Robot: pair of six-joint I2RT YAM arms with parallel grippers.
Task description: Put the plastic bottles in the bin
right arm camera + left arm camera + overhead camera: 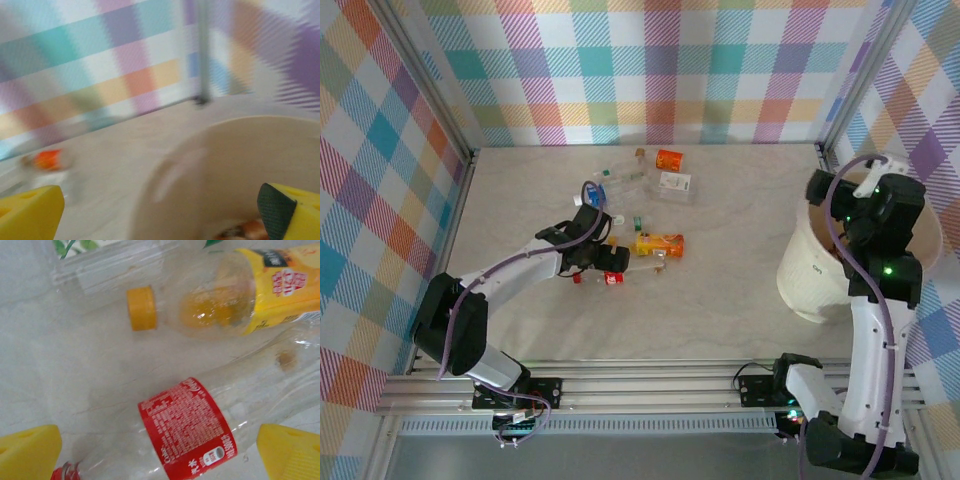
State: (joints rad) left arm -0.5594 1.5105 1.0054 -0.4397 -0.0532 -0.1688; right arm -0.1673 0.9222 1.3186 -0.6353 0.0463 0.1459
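Left gripper hangs wide open and empty, its yellow fingers either side of the red-labelled bottle, which lies mid-way across the table, left of the bin. Right gripper gapes empty above that bin, at the right. Crushed, the bottle looks light, springy and slick; best pinched across its labelled waist, not the neck

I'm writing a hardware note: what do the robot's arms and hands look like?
The left arm and right arm have white links, black joints and a loose lilac cable. Left hand and right hand have yellow fingers; one right finger carries a dark green pad.
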